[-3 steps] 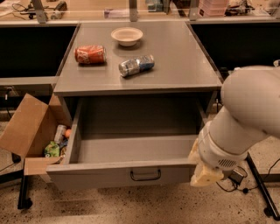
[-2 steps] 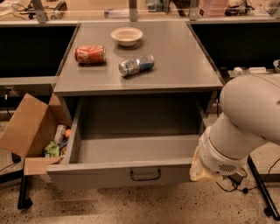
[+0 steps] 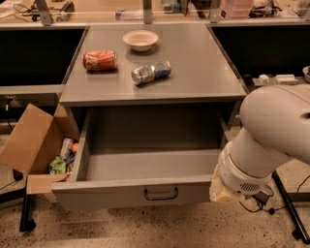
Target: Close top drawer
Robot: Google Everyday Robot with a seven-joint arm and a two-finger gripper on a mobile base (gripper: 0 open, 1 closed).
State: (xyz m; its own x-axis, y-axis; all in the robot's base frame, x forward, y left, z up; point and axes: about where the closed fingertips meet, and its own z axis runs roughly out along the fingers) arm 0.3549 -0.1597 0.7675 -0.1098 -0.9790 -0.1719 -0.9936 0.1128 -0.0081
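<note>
Lab: cabled workbench (image 3: 97, 8), end effector (image 3: 224, 190) at top drawer (image 3: 116, 193).

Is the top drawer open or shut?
Open: the drawer is pulled far out, inside showing. The gripper is at its right front corner.

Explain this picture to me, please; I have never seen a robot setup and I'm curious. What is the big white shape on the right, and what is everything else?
The big white shape is the robot's arm, seen close up by the one camera, which looks down at the front of a grey cabinet. At the arm's end is the gripper, a two-finger hand, low down by the right end of the top drawer front. Nothing shows as held in it. That drawer stands pulled out, with a small dark handle at its centre; the job is to push it shut. On the cabinet top are a white bowl, a red can on its side and a silver-blue can, also lying down. A cardboard box with some packets in it stands on the floor at the left.
</note>
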